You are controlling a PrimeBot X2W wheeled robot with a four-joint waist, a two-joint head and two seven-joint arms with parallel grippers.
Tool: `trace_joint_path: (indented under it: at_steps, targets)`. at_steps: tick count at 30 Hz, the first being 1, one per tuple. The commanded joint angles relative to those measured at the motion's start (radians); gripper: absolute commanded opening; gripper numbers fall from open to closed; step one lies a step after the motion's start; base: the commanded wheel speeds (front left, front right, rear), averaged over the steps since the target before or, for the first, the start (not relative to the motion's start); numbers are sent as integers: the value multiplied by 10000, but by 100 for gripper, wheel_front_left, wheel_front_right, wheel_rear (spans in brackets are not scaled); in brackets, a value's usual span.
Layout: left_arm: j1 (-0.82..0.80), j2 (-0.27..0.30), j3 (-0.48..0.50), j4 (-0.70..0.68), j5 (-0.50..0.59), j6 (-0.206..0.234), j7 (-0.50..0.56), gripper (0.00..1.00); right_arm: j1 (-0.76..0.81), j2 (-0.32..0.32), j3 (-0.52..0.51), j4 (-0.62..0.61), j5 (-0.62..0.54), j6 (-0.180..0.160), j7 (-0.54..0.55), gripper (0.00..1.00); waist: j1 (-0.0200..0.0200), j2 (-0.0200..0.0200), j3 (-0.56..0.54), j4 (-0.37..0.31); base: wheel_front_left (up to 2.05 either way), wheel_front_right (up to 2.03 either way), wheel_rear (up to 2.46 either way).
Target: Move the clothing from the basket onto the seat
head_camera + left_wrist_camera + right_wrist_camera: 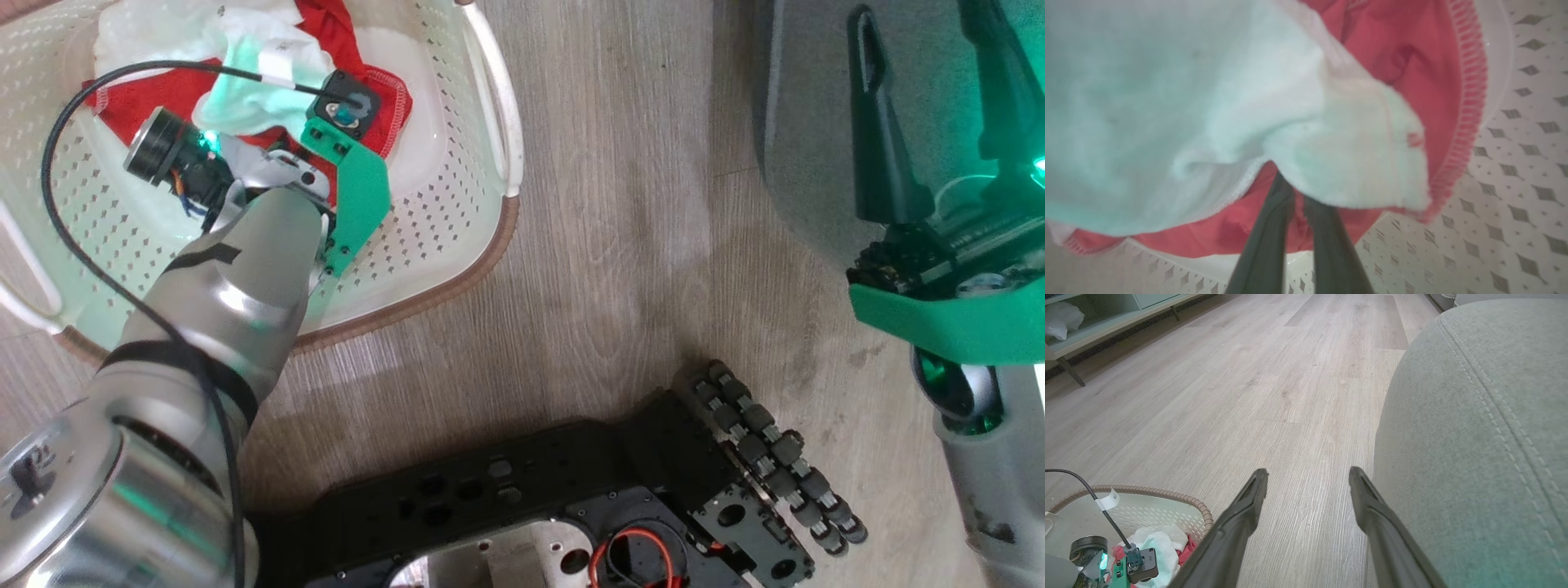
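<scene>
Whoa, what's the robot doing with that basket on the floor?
It is moving laundry. Its left tool reaches down into the basket, fingers closed together with their tips buried in the red and white clothing, apparently pinching it. The clothing lies in the basket, and none is on the part of the seat that shows. Its right tool hangs open and empty over the wooden floor, right beside the seat.

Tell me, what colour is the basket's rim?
Brown, with a woven look. The basket rim shows best in the right wrist view.
</scene>
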Motion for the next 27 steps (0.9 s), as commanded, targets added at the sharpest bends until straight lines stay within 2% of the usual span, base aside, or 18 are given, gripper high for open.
trace_joint_path:
  at_steps: [1,6,15,27]
  targets:
    - [146,32,-2,-64,-4,39,-112,0,804,60,242,185,84,-2,37,100,0,0,1,17,0,0,0]
    - [282,154,-41,-64,-72,-15,-285,0,580,53,326,305,57,-2,37,100,0,0,-134,-1,0,0,0]
    - [555,220,49,-64,-318,138,-948,0,4,140,434,545,43,-2,37,100,0,0,-771,-49,0,0,0]
    - [1938,45,682,-86,-1379,55,-3011,0,211,207,392,1279,38,-2,37,100,0,0,-3627,587,0,0,0]
